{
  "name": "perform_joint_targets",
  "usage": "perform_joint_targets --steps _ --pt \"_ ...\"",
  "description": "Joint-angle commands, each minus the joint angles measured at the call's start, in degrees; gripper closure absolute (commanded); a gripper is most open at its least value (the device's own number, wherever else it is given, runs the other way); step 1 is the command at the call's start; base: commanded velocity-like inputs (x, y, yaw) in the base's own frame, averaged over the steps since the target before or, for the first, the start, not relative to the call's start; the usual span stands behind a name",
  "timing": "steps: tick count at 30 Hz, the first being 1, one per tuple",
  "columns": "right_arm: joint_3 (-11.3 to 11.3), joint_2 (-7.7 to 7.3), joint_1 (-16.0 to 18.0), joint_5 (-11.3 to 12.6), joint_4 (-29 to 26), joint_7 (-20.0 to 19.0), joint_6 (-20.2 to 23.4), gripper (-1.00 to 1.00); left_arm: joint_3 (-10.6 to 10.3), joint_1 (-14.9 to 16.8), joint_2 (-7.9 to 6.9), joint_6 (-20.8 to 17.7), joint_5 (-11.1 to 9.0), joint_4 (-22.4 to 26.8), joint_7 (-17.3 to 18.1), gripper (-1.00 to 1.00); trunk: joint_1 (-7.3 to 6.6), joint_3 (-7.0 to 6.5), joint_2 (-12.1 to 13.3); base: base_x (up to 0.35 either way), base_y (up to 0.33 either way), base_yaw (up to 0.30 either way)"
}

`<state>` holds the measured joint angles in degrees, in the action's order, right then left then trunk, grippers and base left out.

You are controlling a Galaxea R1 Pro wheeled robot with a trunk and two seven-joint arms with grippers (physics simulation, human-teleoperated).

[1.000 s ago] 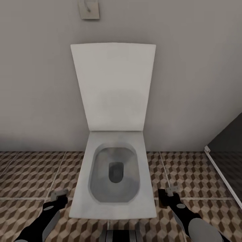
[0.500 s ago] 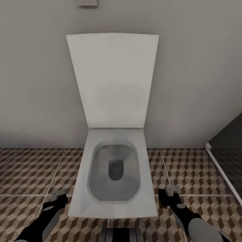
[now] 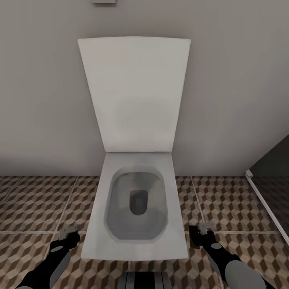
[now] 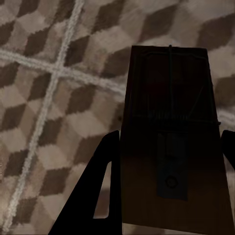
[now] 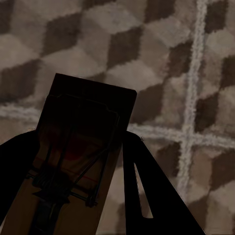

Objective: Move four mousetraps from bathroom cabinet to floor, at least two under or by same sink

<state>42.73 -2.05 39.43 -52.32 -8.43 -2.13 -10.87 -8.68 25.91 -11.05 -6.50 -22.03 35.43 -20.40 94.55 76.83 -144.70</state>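
Both claws are loaded. Left gripper (image 4: 166,152) pinches a flat tan-wood mousetrap with dark wire spring (image 4: 171,122) between its two black fingers; right gripper (image 5: 73,161) pinches a second tan-wood mousetrap with a red spot (image 5: 81,142) the same way. Each trap hangs above the cube-patterned brown, beige and white tiled bathroom floor (image 3: 36,200), not touching it.

In the head view, the left gripper (image 3: 69,233) and right gripper (image 3: 200,232) flank an open white rectangular toilet (image 3: 136,241) set against a grey wall. No sink is in view.

Hazards from this position:

- Release here probably places both traps beside the toilet, not beside a sink, so the sink condition would depend on the other two.
- A dark-tinted glass screen stands near the right arm.
- A drop from height may flip or bounce the light board.
- Arm swing close to the toilet bowl risks collision.
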Motion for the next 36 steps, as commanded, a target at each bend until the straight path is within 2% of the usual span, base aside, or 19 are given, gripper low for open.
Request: perform_joint_targets --steps 1,5,8,12,16,36 --pt "0.5 -0.02 0.0 -0.3 0.0 -0.2 -0.2 1.0 -0.5 0.0 -0.14 -0.3 -0.3 0.1 -0.6 1.0 0.01 0.27 0.0 0.0 0.0 0.0" --pt "0.5 -0.02 0.0 -0.3 0.0 -0.2 -0.2 1.0 -0.5 0.0 -0.19 -0.2 -0.3 0.1 -0.7 1.0 0.12 1.15 -0.1 0.0 0.0 0.0" --pt "0.4 -0.03 0.0 -0.3 0.0 -0.2 -0.2 1.0 -0.5 0.0 -0.2 0.2 -0.3 0.1 -0.8 1.0 0.12 1.15 -0.1 0.0 0.0 0.0" --pt "0.4 -0.01 0.0 -0.3 0.0 -0.2 -0.2 1.0 -0.5 0.0 -0.22 3.5 -0.2 -0.1 -0.7 1.0 0.12 1.15 -0.1 0.0 0.0 0.0" --pt "0.4 -0.01 0.0 -0.3 0.0 -0.2 -0.2 1.0 -0.5 0.0 -0.26 4.6 -0.2 -0.2 -0.3 1.0 0.12 1.15 -0.1 0.0 0.0 0.0" --pt "0.5 0.01 0.0 -0.3 0.0 -0.2 -0.2 1.0 -0.9 0.0 -0.06 3.3 -0.2 -0.2 -0.3 1.0 0.12 1.15 -0.1 0.0 0.0 0.0"
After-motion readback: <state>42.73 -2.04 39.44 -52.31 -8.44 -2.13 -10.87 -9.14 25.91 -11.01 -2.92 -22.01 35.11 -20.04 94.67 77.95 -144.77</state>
